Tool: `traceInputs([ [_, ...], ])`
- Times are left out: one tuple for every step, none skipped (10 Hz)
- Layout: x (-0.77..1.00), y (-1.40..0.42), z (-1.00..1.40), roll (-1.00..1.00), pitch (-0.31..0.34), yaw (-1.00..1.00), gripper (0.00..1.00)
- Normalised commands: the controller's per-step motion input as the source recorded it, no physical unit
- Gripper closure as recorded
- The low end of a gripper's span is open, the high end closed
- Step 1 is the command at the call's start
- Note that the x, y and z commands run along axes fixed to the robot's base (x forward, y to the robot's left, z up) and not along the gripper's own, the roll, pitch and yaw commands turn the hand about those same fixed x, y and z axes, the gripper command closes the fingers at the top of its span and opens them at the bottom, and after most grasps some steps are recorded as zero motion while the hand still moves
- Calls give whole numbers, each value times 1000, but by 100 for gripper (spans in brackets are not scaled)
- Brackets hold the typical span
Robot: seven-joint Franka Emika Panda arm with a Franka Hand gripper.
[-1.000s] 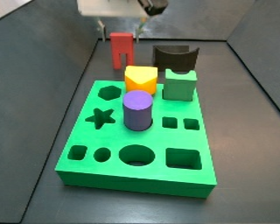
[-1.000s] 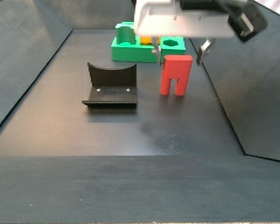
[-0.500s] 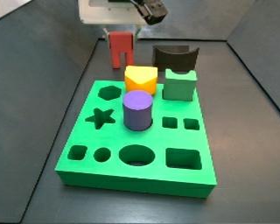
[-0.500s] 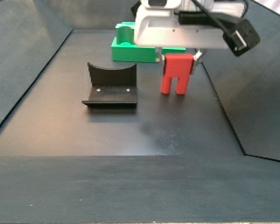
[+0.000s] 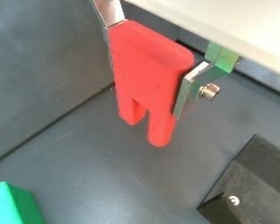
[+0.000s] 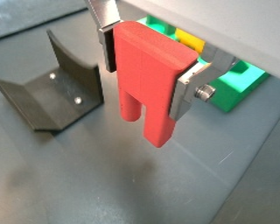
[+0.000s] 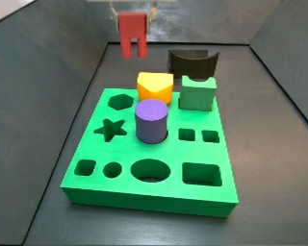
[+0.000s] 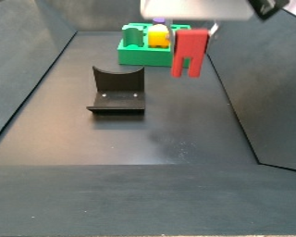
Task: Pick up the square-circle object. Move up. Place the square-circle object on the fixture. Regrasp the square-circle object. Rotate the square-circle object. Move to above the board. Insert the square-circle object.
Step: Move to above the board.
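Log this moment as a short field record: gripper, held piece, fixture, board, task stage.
gripper: shut on the square-circle object, raised above the floor
square-circle object: red, hanging upright between the fingers, clear of the floor in a side view
fixture: empty, beside the held piece
board: green, holds yellow, green and purple pieces
task stage: picked up; not yet placed on the fixture

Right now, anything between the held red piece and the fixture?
Nothing visible. The gripper is shut on the square-circle object, held clear above the floor. The fixture stands apart to one side with only bare floor between them; its scooped top holds nothing.
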Motion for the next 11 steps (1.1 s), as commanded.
traceInputs([
  [18, -78, 1000, -111, 53, 18, 100],
  [18, -75, 1000, -104, 59, 17, 100],
  [19, -72, 1000, -95, 61, 15, 100],
  [19, -69, 1000, -89, 64, 16, 100],
  [21, -65, 1000, -81, 70, 19, 100],
  [22, -62, 1000, -73, 71, 21, 100],
  [24, -59, 1000, -65, 78, 23, 100],
  [27, -57, 1000, -60, 78, 26, 100],
  [27, -55, 1000, -57, 77, 29, 100],
  [28, -53, 1000, -50, 77, 34, 100],
  [25, -43, 855, -46, 76, 37, 100],
])
